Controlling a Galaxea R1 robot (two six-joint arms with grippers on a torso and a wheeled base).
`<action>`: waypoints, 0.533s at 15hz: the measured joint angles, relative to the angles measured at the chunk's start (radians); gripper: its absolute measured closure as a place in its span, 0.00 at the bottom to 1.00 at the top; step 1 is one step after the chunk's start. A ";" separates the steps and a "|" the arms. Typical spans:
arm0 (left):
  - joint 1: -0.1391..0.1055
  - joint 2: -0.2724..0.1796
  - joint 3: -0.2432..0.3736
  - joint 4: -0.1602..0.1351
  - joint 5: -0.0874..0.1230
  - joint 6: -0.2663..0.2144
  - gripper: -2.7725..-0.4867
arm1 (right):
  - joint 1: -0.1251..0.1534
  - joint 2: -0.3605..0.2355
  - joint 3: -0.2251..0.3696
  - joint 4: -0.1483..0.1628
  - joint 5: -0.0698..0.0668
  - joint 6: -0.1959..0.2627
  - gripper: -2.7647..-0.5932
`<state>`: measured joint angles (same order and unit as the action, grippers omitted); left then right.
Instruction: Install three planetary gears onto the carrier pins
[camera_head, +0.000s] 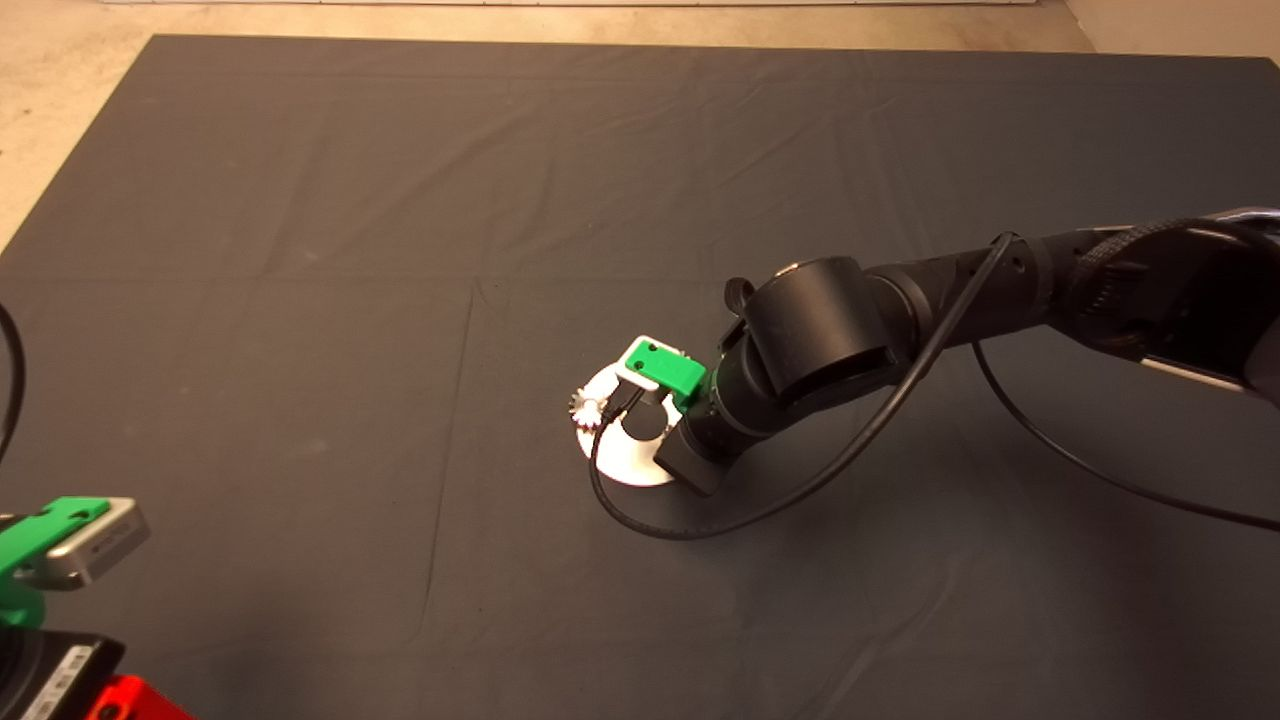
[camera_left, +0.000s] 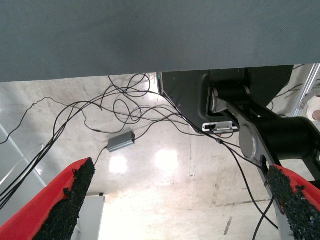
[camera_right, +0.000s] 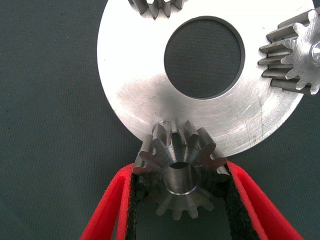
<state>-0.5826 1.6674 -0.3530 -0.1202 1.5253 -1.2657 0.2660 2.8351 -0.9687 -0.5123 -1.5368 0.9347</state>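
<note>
A dark mat (camera_head: 300, 250) is covering the desk – pale floor (camera_head: 60, 90) beyond. The right gripper (camera_right: 181, 200) is holding a gear (camera_right: 180, 172) at the disc (camera_right: 135, 90); the left gripper (camera_left: 175, 205) is idling, fingers wide.

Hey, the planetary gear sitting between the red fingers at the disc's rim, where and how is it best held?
By its toothed rim, on opposite flanks, as the right gripper has it now. The planetary gear stands with its bore up over the carrier disc edge, so fingers come from above, leaving the centre hole free. The left gripper waits off the mat.

R arm reaching in over mat centre, right end effector (camera_right: 181, 200) fingers clamped, left end effector (camera_head: 55, 540) parked lower-left, fingers spread
</note>
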 joint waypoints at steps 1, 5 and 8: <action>0.000 0.000 0.000 0.000 0.000 0.000 0.11 | 0.000 0.002 -0.001 0.001 -0.001 0.000 0.82; 0.000 0.000 0.000 0.000 0.000 0.006 0.11 | 0.000 0.008 -0.002 0.008 0.001 -0.001 0.82; 0.000 -0.001 0.000 0.000 0.000 0.009 0.11 | 0.000 0.020 -0.012 0.008 -0.001 -0.002 0.82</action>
<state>-0.5826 1.6668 -0.3530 -0.1202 1.5253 -1.2570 0.2660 2.8549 -0.9810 -0.5040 -1.5374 0.9330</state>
